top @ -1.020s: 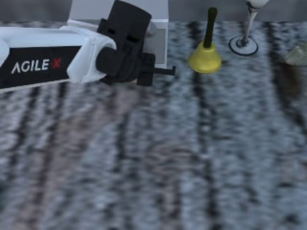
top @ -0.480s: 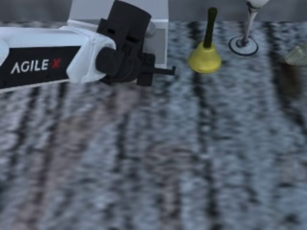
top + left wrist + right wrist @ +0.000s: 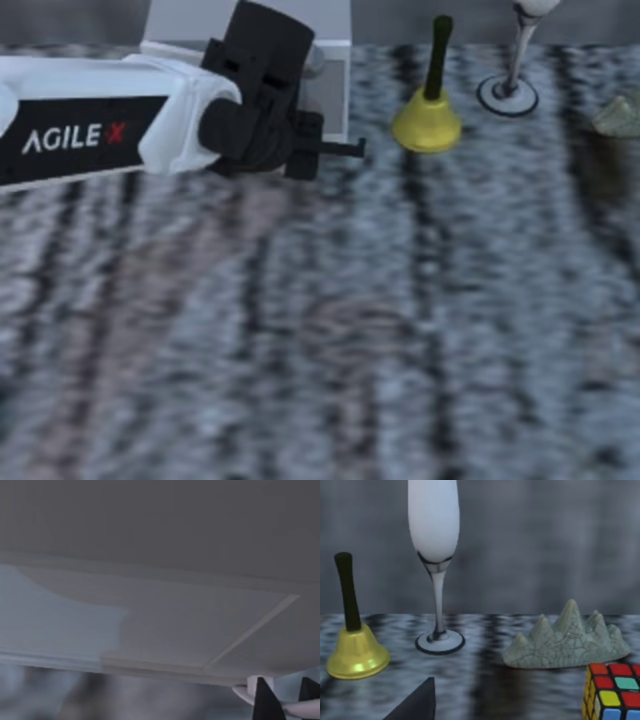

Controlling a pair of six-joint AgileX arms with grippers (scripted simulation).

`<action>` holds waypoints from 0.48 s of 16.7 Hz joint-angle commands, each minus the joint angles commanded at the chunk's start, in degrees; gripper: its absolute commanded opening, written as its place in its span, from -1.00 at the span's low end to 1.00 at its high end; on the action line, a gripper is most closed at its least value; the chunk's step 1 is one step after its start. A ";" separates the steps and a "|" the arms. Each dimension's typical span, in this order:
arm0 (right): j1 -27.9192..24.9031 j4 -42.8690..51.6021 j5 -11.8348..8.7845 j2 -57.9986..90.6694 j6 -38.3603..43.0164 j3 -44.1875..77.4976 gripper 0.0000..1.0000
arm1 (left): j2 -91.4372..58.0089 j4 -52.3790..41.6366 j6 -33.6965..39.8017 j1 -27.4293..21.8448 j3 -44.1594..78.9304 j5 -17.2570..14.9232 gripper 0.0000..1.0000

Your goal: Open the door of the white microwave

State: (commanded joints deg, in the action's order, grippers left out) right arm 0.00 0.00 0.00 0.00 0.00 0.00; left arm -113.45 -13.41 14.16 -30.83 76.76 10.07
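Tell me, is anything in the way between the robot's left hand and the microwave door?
Nothing visible is. The left gripper is already right at the white microwave, whose white front fills the left wrist view. The bell stands off to the right.

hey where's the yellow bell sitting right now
In the top view the yellow bell stands at the table's far edge, right of centre, between the white microwave and the tall glass, with the left hand close on its left.

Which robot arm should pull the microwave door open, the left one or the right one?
Probably the left. Its gripper is already right at the white microwave. The right arm does not appear from above, and its camera faces the bell and glass.
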 joint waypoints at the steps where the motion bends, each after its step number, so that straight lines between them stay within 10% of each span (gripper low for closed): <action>1: 0.00 0.00 0.00 0.00 0.00 0.00 1.00 | 0.00 0.00 0.00 0.00 0.00 0.00 -1.00; 8: 0.00 0.00 0.00 0.00 0.00 0.00 1.00 | -0.01 0.03 0.17 -0.40 0.12 -0.51 -1.00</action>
State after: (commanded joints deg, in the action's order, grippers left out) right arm 0.00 0.00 0.00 0.00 0.00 0.00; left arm -113.46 -13.37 14.33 -31.22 76.87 9.56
